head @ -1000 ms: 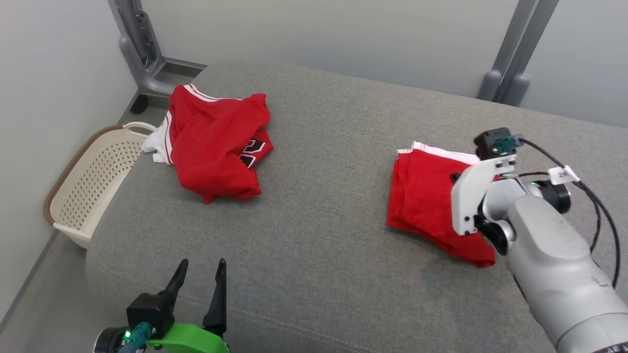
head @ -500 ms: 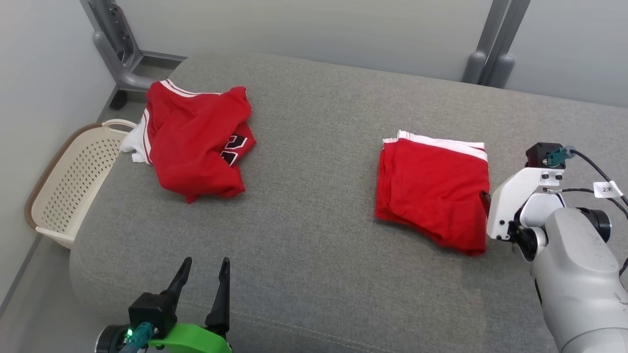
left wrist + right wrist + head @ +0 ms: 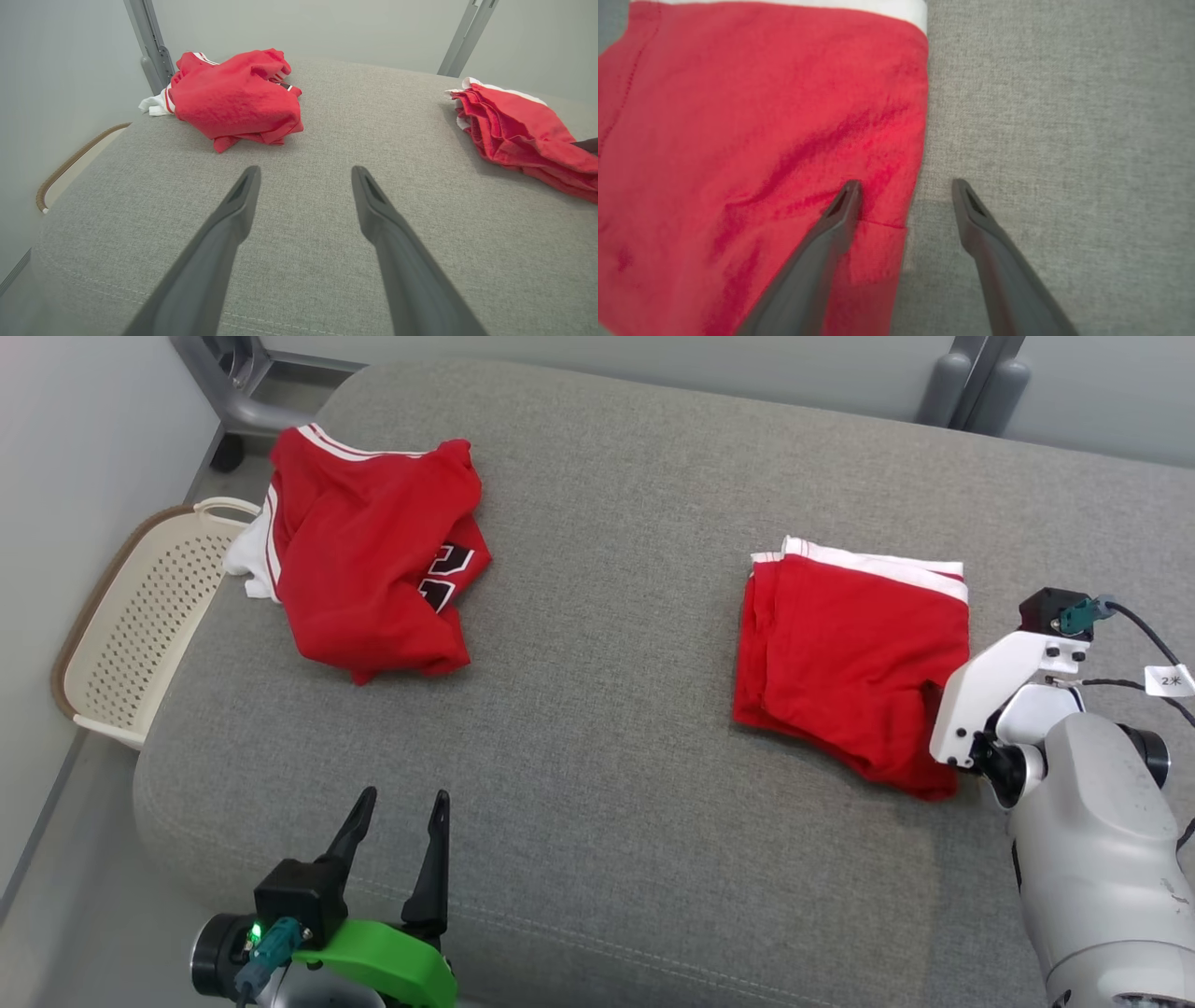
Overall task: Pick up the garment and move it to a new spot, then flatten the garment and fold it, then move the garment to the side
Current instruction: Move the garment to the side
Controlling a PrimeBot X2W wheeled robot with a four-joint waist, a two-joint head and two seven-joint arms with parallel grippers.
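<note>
The right gripper [image 3: 906, 184] is seen with its fingers [image 3: 831, 224] spread apart, and nothing is held between them. One finger is poised over the garment's [image 3: 761, 140] right edge, and the other over bare cushion [image 3: 1041, 140] just beside it. A second ago this gripper was clamped shut and placed over the middle of the garment. Since then the cloth has been let go and the arm has been drawn back to the garment's right edge. (The head view has also shifted between pictures, so the apparent drift of things across it is not to be taken as movement of theirs.)

The garment is left as a neat red rectangle with a white band along its far edge, lying flat on the right part of the cushion. From this it is judged that the fold is done and the move to the side is finished or nearly so. Some more handling at the right edge seems to be left for this piece.

The left gripper [image 3: 403, 795] is held with its fingers parted and empty over the cushion's near left edge, as it was a second ago. A heap [image 3: 369, 579] of red cloth with black lettering is bunched, unfolded, at the cushion's far left corner. A perforated basket [image 3: 131, 635] is set lower down, beside the cushion's left edge. The heap is likely the next piece to be taken, should the work be carried on.
</note>
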